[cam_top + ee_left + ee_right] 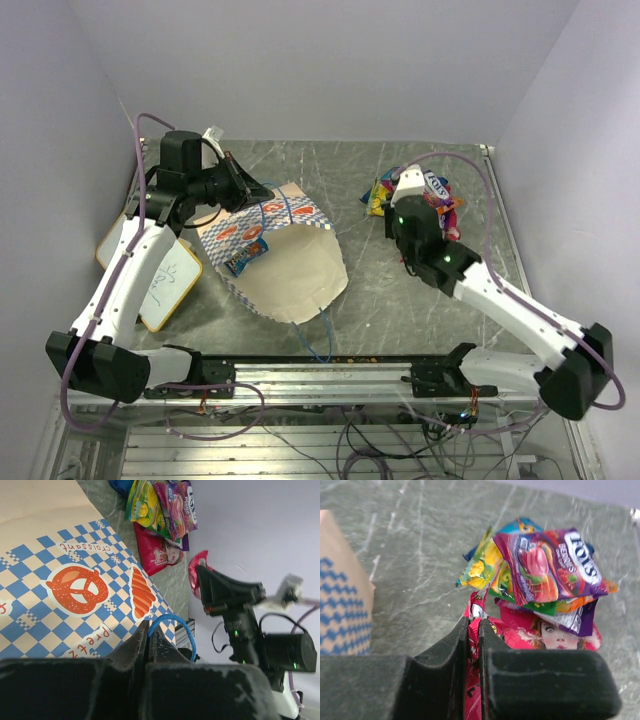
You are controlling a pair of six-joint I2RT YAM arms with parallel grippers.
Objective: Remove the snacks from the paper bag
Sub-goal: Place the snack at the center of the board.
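Right up against the wrist lens, the right jaws are clenched on the edge of a red packet [473, 680]; just past it sits the pile of snacks [545, 570] on the table [410, 540], purple one on top, yellow-green and blue poking out, another red one with a girl's face underneath; can't tell if the held packet touches the pile or is only just beside it.

So my read is the step in hand is dropping this one with the rest; I'd bring it over the near side of the pile, get low, then let go and pull straight back, since glossy foil slides and a sideways exit could sweep the stack.

Well apart to the left, the paper bag [290, 270] lies on its side, mouth toward the arm bases; the left jaws are shut on its blue cord handle [172, 622]; holding it there seems smart so the mouth doesn't flop. A blue packet shows on the cream inside from above; the deep end is hidden though. Yellow-framed whiteboard [165, 285] sits beside the left arm, not involved.
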